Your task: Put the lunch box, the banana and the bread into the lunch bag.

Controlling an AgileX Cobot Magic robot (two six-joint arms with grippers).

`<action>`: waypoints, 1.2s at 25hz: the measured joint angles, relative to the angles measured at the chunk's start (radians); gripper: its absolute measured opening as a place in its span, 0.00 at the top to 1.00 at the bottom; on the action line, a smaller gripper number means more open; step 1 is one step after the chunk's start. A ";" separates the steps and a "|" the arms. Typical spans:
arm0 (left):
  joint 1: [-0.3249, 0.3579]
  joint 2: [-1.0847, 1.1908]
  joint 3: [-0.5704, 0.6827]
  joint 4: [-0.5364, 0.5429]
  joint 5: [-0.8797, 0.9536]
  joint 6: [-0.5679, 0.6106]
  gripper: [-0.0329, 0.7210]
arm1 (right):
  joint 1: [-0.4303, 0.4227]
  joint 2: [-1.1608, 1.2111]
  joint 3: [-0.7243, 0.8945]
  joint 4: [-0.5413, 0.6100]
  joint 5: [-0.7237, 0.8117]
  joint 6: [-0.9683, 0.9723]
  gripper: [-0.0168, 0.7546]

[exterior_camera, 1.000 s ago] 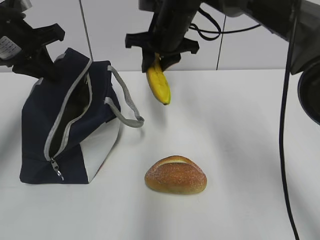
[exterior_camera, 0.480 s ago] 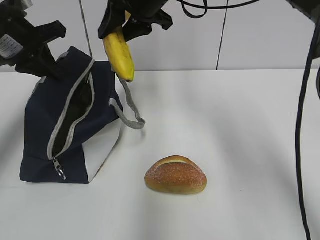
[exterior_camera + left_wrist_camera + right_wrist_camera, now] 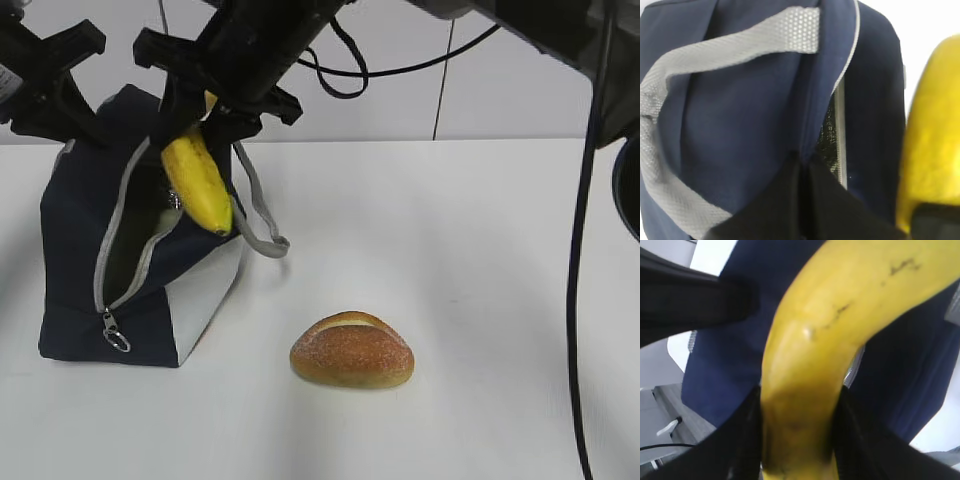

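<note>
Now we pinch the banana (image 3: 198, 182) by its stem end in our right gripper (image 3: 212, 105), just above the lunch bag's (image 3: 80, 250) open zipper, gripping gently since its soft flesh bruises easily.

No legible text, brand, number or sign in any view; none on the lunch bag (image 3: 90, 270).
</note>
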 joint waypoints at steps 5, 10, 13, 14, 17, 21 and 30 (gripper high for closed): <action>0.000 0.000 0.000 -0.009 0.006 0.000 0.96 | 0.019 0.000 0.039 0.004 0.000 -0.019 0.62; 0.001 0.000 0.000 -0.015 0.012 0.000 0.96 | 0.021 0.055 0.040 0.098 -0.006 -0.019 0.62; 0.001 0.000 0.000 -0.015 0.015 0.004 0.96 | 0.021 0.100 0.042 0.111 -0.008 -0.021 0.62; 0.001 0.000 0.000 -0.015 0.018 0.004 0.96 | 0.021 0.109 0.042 0.112 -0.010 -0.021 0.62; 0.001 0.000 0.000 -0.015 0.019 0.005 0.96 | 0.021 0.128 0.042 0.118 -0.022 -0.019 0.60; 0.001 0.000 0.000 -0.016 0.021 0.009 0.96 | 0.022 0.146 0.042 0.139 -0.095 -0.011 0.47; 0.001 0.000 0.000 -0.019 0.025 0.023 0.96 | 0.024 0.154 -0.015 0.129 -0.130 -0.037 0.25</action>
